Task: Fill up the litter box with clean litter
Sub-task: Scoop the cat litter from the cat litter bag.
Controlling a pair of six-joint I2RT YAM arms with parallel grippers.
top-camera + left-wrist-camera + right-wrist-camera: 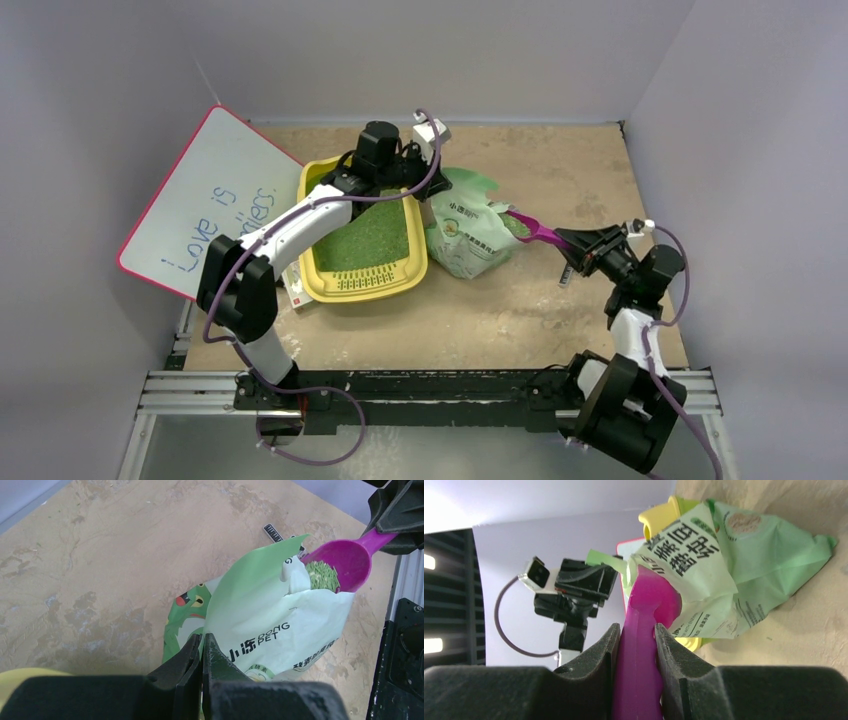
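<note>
The yellow litter box (312, 262) lies left of centre, with a layer of green clean litter (375, 240) in it. To its right stands the pale green bag (470, 235). My left gripper (202, 640) is shut on the bag's (270, 625) top edge and holds its mouth up. My right gripper (636, 630) is shut on the handle of the purple scoop (644, 610). The scoop's bowl (350, 565) sits at the bag's mouth with clean litter (322, 575) in it. In the top view the right gripper (575, 245) is to the right of the bag.
A white board with a pink edge (205, 200) leans against the left wall, just left of the litter box. A small white box (295, 288) pokes out under the tray's near left corner. Grey walls close in the table on three sides.
</note>
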